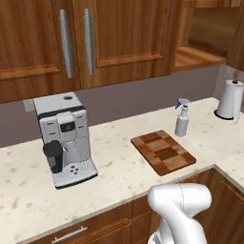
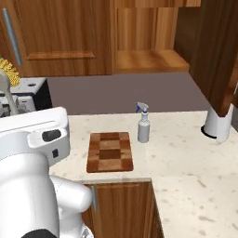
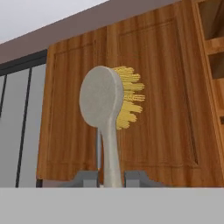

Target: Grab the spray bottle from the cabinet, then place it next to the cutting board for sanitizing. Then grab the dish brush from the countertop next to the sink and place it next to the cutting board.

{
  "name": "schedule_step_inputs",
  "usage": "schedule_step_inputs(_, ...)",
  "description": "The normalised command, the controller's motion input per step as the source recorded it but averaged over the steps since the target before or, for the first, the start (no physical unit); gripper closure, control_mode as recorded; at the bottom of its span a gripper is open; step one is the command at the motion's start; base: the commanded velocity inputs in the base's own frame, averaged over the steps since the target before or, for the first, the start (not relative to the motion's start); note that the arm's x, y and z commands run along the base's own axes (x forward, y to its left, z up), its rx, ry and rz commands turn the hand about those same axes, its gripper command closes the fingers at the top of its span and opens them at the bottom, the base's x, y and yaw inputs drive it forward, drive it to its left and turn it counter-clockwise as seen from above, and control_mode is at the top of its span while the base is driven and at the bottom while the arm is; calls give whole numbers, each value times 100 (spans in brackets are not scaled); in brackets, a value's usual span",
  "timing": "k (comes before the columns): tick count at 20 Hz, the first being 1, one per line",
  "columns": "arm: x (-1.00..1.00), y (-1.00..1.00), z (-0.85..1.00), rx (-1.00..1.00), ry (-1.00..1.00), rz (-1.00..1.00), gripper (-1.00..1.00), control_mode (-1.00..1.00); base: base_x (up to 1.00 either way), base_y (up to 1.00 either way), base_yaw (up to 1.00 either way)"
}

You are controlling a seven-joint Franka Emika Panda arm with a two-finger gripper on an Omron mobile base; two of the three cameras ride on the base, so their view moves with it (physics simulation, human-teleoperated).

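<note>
In the hand view my gripper (image 3: 111, 177) is shut on the handle of the dish brush (image 3: 105, 109). The pale brush stands upright, its yellow bristles facing right, in front of a wooden cabinet door. The brush head (image 2: 5, 76) also shows at the far left of the right base view, above my arm. The spray bottle (image 1: 181, 119) (image 2: 143, 124) stands upright on the countertop (image 1: 119, 176), just behind the far right corner of the chequered cutting board (image 1: 163, 152) (image 2: 110, 151). The cabinet (image 1: 200, 52) (image 2: 148, 58) above is open, its shelf bare.
A silver coffee machine (image 1: 64, 138) stands on the counter left of the board. A paper towel roll (image 1: 230, 99) (image 2: 217, 123) sits in the right corner. The open cabinet door (image 2: 218, 51) juts out over the counter's right side.
</note>
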Motion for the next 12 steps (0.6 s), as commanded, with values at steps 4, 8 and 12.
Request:
schedule_step_inputs(4, 0, 0, 0, 0, 0, 0, 100, 100, 61, 0, 40)
schedule_step_inputs(8, 0, 0, 0, 0, 0, 0, 100, 100, 1, -4, 32)
schedule_step_inputs(12, 0, 0, 0, 0, 0, 0, 100, 100, -5, 4, 21)
